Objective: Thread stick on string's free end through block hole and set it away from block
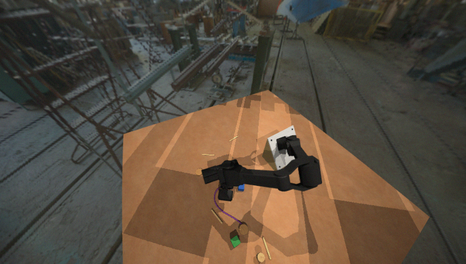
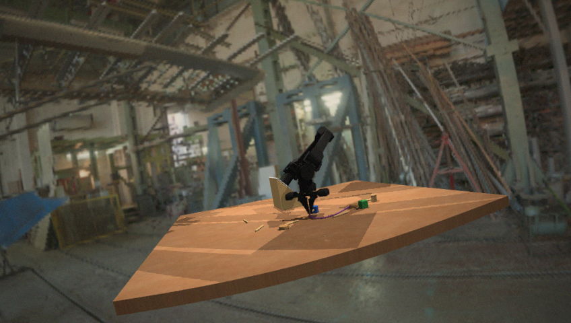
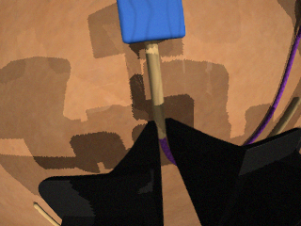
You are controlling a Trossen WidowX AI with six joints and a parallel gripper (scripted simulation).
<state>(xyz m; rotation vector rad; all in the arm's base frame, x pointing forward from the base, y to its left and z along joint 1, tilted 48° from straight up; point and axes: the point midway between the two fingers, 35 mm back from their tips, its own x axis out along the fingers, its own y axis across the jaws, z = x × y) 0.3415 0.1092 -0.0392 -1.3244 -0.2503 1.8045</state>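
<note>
Wrist view: wooden stick (image 3: 154,77), slim, rigid and presumably light, pinched by the black gripper (image 1: 225,191) (image 2: 310,212) (image 3: 160,126) near its purple string (image 3: 283,87) (image 1: 228,214) (image 2: 330,215); rear grip judged suitable, roundness liable to permit rolling; tip at the smooth-faced blue block (image 3: 152,20) (image 1: 240,187) (image 2: 315,209), insertion unconfirmed; beyond, string curved, limp

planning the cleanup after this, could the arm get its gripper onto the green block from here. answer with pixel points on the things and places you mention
Probably not yet: the gripper (image 1: 225,185) (image 2: 310,214) (image 3: 160,126) is shut on the stick (image 3: 155,77), though nothing visibly stands over the green block (image 1: 234,241) (image 2: 363,204).
</note>
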